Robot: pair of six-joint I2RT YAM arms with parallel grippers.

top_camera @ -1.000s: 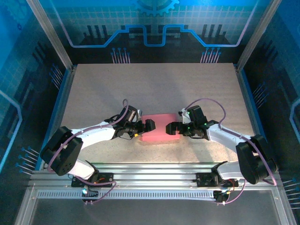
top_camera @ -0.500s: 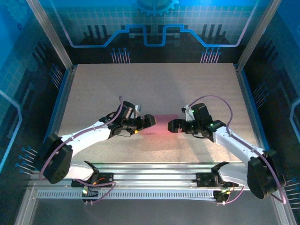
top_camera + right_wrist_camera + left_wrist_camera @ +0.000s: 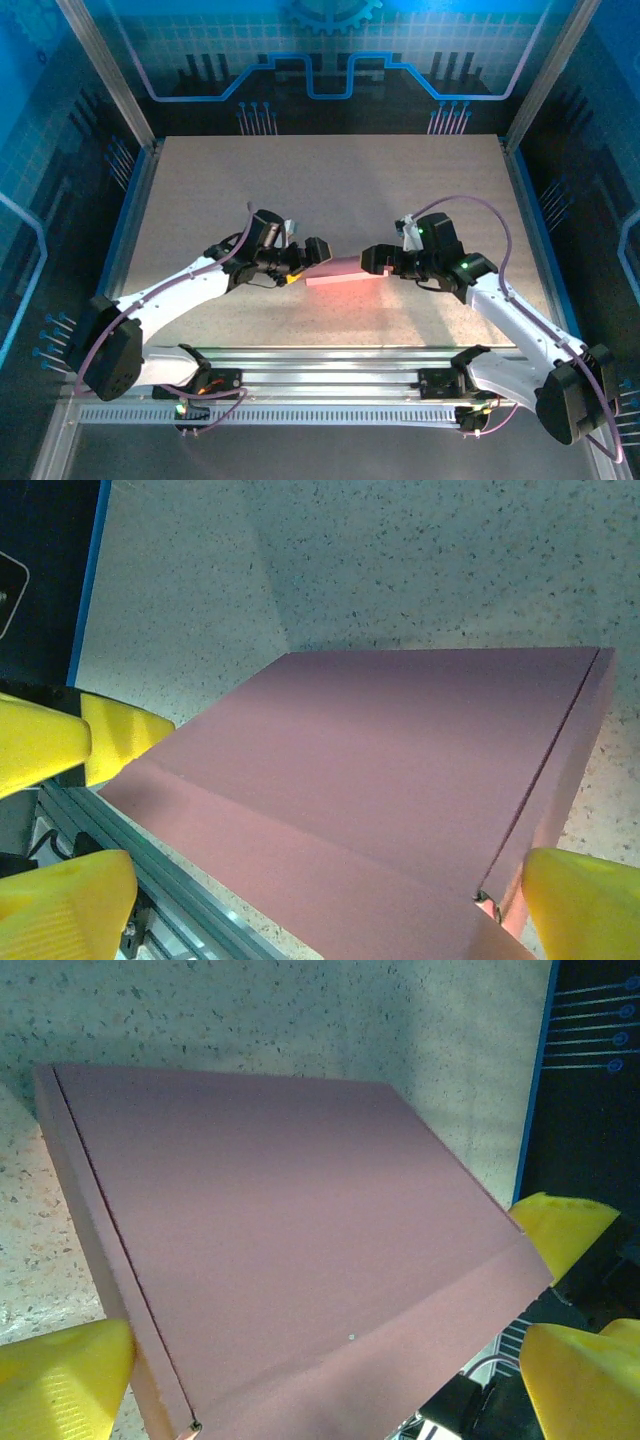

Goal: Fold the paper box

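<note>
The paper box (image 3: 345,270) is a closed, flat pink cardboard box, raised a little above the table and tilted between the two arms. My left gripper (image 3: 312,262) is wide open at its left end and my right gripper (image 3: 377,262) at its right end. In the left wrist view the pink lid (image 3: 300,1240) spans the space between the yellow fingers of the left gripper (image 3: 330,1360), which stand wide against the box's edges. The right wrist view shows the same box (image 3: 380,770) between the fingers of the right gripper (image 3: 325,880), with a side seam at its right.
The speckled beige table (image 3: 330,180) stretches far behind the box. An aluminium rail (image 3: 330,360) runs along the near edge under the arms. Blue-edged walls and frame posts (image 3: 130,190) bound both sides. One yellow finger (image 3: 560,1230) of the right gripper shows past the box's corner.
The box lay flat on the table a second ago. Both arms have reached up, and the box now hangs tilted between them, looking narrower from above.
</note>
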